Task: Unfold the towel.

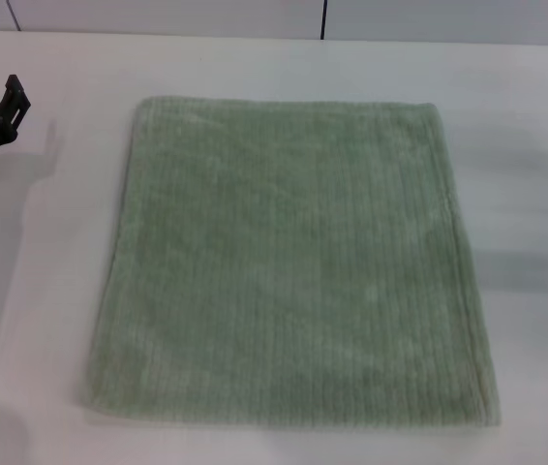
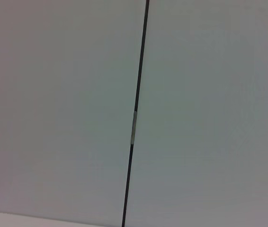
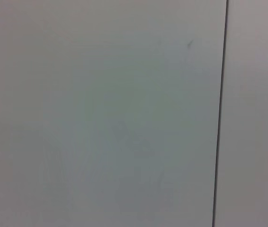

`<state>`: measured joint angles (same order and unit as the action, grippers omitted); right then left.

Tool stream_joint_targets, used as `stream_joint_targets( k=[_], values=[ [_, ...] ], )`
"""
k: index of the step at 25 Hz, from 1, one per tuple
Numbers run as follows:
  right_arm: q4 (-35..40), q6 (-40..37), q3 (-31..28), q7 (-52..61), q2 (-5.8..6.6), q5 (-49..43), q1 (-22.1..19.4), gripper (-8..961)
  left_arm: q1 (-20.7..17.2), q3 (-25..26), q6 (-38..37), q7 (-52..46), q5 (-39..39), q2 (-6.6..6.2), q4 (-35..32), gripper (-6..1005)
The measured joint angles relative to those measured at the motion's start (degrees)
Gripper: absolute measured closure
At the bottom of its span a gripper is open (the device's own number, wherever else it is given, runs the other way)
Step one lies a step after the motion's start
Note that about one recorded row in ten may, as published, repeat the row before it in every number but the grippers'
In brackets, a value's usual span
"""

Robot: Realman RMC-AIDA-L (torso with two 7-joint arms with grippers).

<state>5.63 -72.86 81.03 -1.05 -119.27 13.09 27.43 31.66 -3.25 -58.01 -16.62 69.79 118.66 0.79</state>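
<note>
The left gripper (image 1: 3,107) sits at 9 o'clock, cut off by the frame edge; its finger state cannot be told. The towel (image 1: 289,262) lies flat, spread mid-table (image 1: 526,194). Both wrist views show only panelled wall (image 2: 58,109).

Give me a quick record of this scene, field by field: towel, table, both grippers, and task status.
towel: pale green towel lying flat, spread as one rough square
table: white table, towel near its middle
left gripper: left gripper at the table's left edge, apart from the towel
right gripper: not in view
task status: towel looks spread out, no fold visible
</note>
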Motion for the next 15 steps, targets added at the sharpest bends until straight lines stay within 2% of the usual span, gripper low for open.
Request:
stream_joint_targets(
  k=[15],
  values=[
    [0.0,0.0,0.1,0.0,0.0,0.0,0.0,290,0.0,0.0,0.0,-0.2,0.0,0.0,0.0,201]
  ],
)
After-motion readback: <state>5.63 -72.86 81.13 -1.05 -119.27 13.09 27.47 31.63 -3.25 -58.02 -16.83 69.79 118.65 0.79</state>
